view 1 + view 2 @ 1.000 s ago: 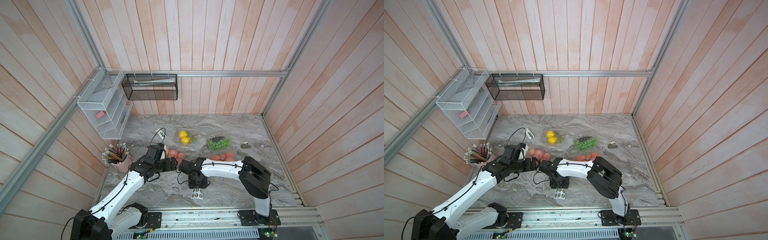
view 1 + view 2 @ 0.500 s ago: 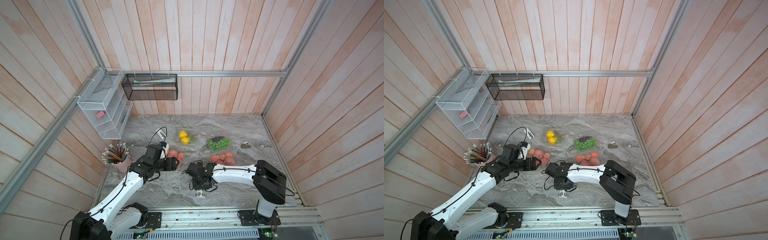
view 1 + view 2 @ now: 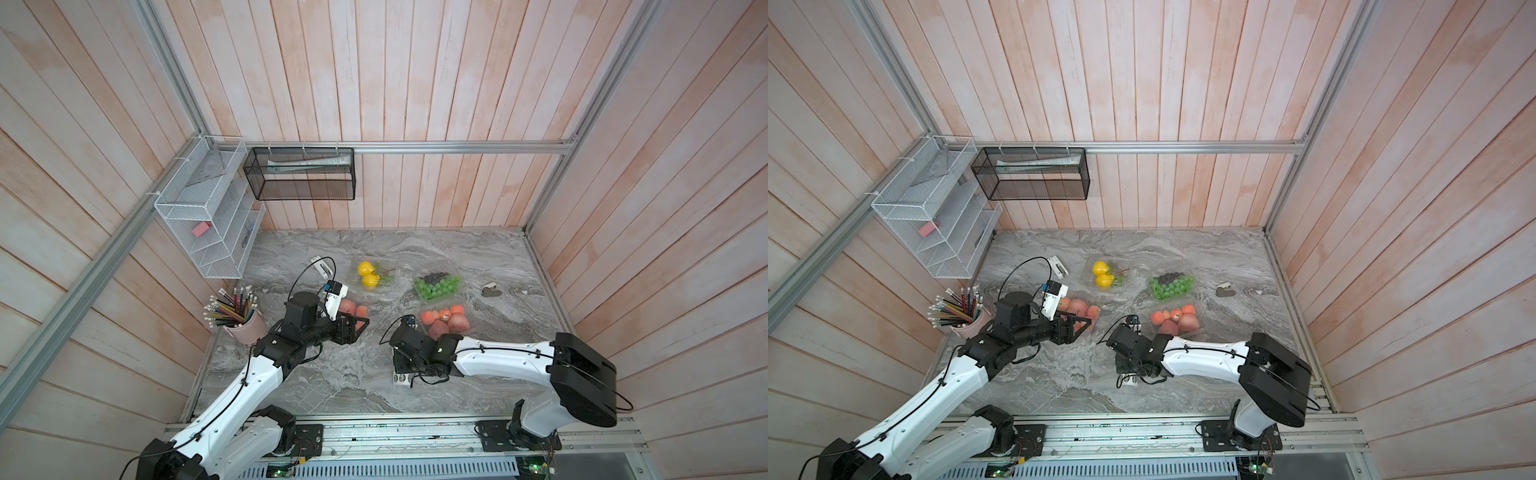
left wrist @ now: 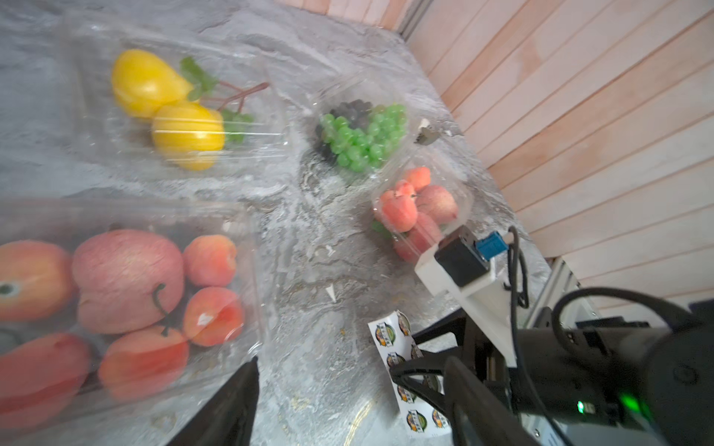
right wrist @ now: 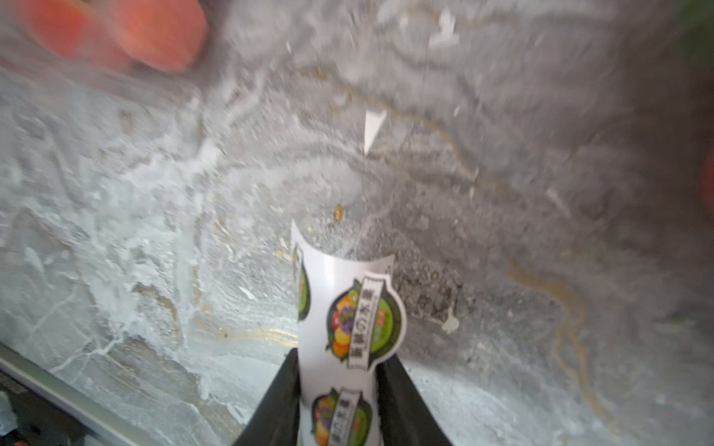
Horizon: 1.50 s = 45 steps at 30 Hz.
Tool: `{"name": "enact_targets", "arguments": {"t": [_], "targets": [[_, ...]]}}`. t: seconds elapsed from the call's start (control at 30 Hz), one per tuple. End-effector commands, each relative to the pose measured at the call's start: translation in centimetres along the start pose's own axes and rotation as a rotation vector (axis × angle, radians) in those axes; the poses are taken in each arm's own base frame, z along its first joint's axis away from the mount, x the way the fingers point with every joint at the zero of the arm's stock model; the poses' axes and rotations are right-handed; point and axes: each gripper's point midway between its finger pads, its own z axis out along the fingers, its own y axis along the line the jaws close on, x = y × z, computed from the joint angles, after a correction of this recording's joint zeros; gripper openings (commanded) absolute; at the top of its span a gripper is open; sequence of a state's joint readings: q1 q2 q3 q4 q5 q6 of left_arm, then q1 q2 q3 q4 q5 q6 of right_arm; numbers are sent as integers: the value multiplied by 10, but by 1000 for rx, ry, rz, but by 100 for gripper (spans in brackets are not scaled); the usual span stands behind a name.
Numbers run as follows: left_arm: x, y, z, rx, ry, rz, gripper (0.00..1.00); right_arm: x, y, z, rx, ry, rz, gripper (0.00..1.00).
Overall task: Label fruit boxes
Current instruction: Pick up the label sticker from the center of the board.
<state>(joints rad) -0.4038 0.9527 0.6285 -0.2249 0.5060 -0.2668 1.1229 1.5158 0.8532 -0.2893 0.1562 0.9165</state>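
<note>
Right wrist view: fingers (image 5: 282, 386) pinch the sticker sheet (image 5: 347, 309).
Your right gripper (image 5: 338, 363) clamps the curled sheet by both edges over the marble table (image 5: 116, 193). Your left gripper (image 3: 358, 329) stands with jaws apart at the near edge of the apple box (image 3: 353, 309); it grips nothing. The yellow-fruit box (image 3: 372, 274), grape box (image 3: 437, 284) and second apple box (image 3: 444, 322) lie elsewhere on the table, apart.

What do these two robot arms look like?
Both the left arm and right arm have white tubular links, chunky black joints and looping thin black cables. The left gripper and right gripper are black, two-fingered, each carrying a white camera block.
</note>
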Motion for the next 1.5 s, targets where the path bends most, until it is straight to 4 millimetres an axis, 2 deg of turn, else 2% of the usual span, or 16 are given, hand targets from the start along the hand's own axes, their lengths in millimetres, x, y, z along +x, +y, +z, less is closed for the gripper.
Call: {"name": "enact_targets", "arguments": {"t": [0.0, 0.13, 0.3, 0.53, 0.8, 1.0, 1.07, 1.2, 1.3, 1.33, 1.47], "targets": [[-20, -35, -3, 191, -95, 142, 76, -39, 11, -21, -61, -197, -75, 34], [-24, -62, -3, 344, -125, 220, 73, -70, 20, -50, -173, -372, -146, 34], [-31, -79, 0, 423, -140, 288, 73, -92, 20, -83, -321, -527, -158, 34], [-38, -96, 9, 529, -153, 329, 74, -93, 27, -113, -409, -644, -296, 32], [-43, -118, 11, 616, -178, 408, 71, -90, 40, -128, -474, -705, -432, 32], [-46, -118, 20, 605, -174, 400, 58, -88, 47, -133, -503, -725, -486, 32], [-47, -120, 21, 614, -176, 403, 51, -89, 48, -135, -508, -734, -493, 31], [-44, -123, 22, 630, -169, 407, 31, -90, 48, -136, -502, -740, -499, 31], [-43, -124, 22, 631, -166, 422, 9, -90, 47, -137, -495, -746, -506, 31], [-42, -124, 21, 632, -165, 436, 4, -89, 45, -137, -486, -748, -509, 36], [-37, -124, 16, 621, -181, 532, 0, -83, 33, -144, -493, -766, -545, 68]]}}
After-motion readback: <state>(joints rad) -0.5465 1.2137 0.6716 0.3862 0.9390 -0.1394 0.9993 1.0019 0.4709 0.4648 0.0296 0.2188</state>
